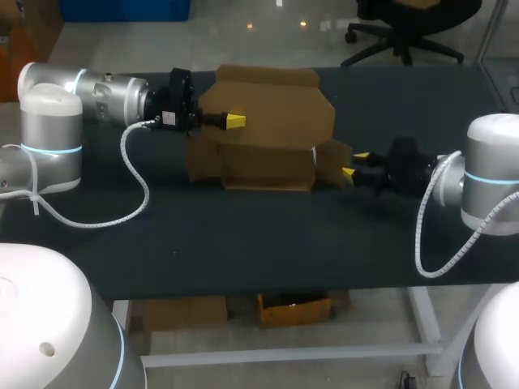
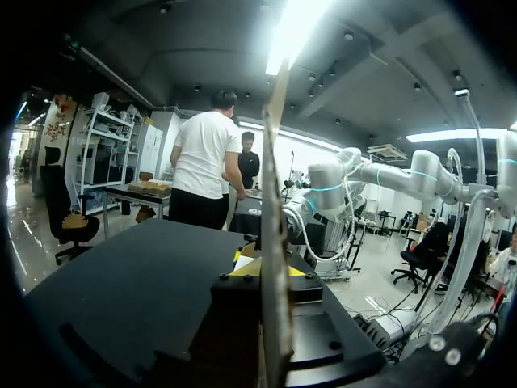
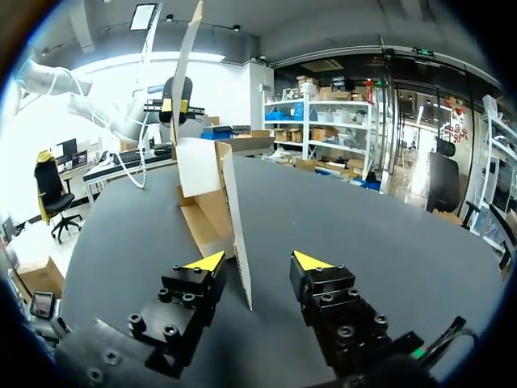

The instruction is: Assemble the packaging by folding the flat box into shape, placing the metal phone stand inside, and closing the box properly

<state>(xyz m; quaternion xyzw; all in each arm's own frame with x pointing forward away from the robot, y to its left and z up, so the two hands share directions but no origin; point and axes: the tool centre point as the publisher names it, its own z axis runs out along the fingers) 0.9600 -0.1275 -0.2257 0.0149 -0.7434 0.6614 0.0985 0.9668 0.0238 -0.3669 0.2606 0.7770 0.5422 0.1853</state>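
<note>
A partly folded brown cardboard box sits on the dark table, near its middle and toward the far edge, with a robot arm at each end. The left arm comes in from the left side, and the left gripper is clamped on the box's large upper panel. In the head view one yellow tip shows against the panel's near face. In the left wrist view the same panel runs edge-on between the two fingers, with a yellow tip against each side. The panel stands roughly upright above the lower part of the box, which rests on the table. The right arm comes in from the right side, and the right gripper sits at the box's right end with its fingers spread apart. A narrow side flap stands upright in the gap between them, closer to one finger than to the other and not pinched from both sides. In the right wrist view the rest of the box lies on the table ahead of that flap, with the tall panel rising behind it and the left gripper holding it from the far side.
</note>
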